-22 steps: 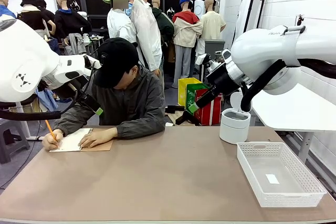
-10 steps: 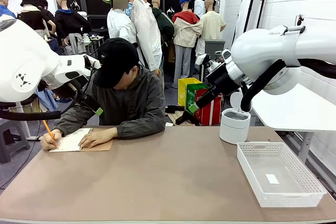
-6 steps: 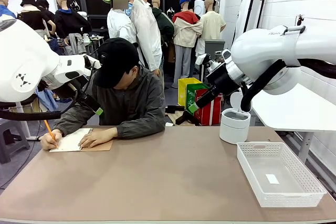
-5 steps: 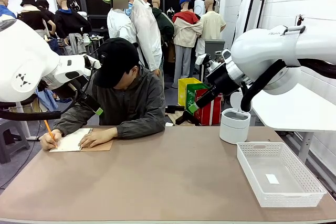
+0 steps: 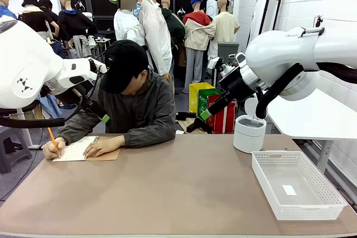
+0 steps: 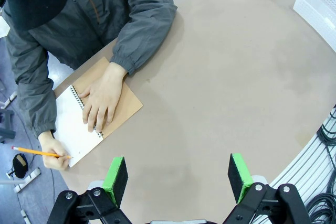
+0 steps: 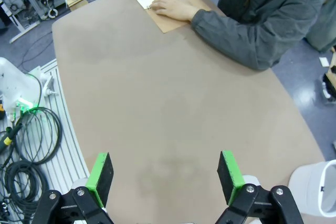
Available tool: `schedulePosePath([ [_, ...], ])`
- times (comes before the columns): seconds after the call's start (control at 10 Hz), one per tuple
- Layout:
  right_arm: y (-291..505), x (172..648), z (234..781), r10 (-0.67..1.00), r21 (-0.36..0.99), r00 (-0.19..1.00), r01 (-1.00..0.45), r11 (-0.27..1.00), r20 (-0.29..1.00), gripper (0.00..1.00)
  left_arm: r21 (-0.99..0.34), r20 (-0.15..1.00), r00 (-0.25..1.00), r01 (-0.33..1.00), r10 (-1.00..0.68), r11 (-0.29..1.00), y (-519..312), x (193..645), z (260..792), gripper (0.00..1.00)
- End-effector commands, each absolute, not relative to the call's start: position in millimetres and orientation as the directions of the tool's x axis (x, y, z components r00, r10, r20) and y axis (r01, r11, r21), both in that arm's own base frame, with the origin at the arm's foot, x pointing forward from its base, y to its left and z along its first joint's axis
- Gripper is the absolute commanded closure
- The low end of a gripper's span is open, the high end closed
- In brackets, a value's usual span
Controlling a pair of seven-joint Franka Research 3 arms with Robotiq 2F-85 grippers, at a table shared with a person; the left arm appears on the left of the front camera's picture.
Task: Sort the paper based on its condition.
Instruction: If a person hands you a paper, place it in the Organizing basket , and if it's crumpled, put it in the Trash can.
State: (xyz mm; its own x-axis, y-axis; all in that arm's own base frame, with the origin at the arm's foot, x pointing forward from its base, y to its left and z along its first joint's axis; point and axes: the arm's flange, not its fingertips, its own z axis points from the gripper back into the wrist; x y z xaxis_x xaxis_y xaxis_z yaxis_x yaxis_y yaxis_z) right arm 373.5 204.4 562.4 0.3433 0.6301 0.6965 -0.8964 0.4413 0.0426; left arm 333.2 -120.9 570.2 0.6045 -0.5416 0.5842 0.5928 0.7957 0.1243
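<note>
The left claw (image 6: 177, 174) stands wide open and empty, its two green pads rising from the bottom edge of the left wrist view, well above the brown worktop (image 6: 220, 77). In the front view it hangs at the left of the frame (image 5: 100, 112), just in front of the seated person's shoulder. The right claw (image 7: 165, 177) is also spread wide with nothing between its pads; in the front view it sits right of centre, upper half of the frame (image 5: 202, 116), raised over the far edge of the worktop. Outward from the claws, at the left of the front view, the paper (image 5: 74, 150) lies as the open white page of a spiral-bound notebook (image 6: 116, 115) with a brown cover, flat on the worktop. The person presses the notebook down with one hand (image 6: 102, 98) and writes on the page with an orange pencil (image 6: 39, 152) in the other hand (image 6: 55, 157). At the lower right of the front view stands a white basket (image 5: 323, 207) with a tiny white tag (image 5: 289, 190) lying inside, and just behind it a white cylindrical bin (image 5: 249, 133). Judging from this, sorting has not begun: the robot seems to be waiting while the person works on the sheet. The next move likely calls for the sheet to be freed and offered or laid down, then judged for condition and carried to the fitting container.
</note>
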Motion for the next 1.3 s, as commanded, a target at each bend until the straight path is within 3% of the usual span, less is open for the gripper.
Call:
schedulePosePath([
  [0.0, 204.2, 372.7, 561.3, 0.635, 0.041, 0.341, -0.898, 0.438, 0.694, 0.0, 0.124, 0.583, 0.605, 0.593, -0.542, 0.796, -119.9, 333.2, 570.3, 0.0],
  [1.2, 204.2, 372.7, 561.3, 0.635, 0.041, 0.341, -0.898, 0.438, 0.694, 0.0, 0.124, 0.583, 0.605, 0.593, -0.542, 0.796, -119.9, 333.2, 570.3, 0.0],
])
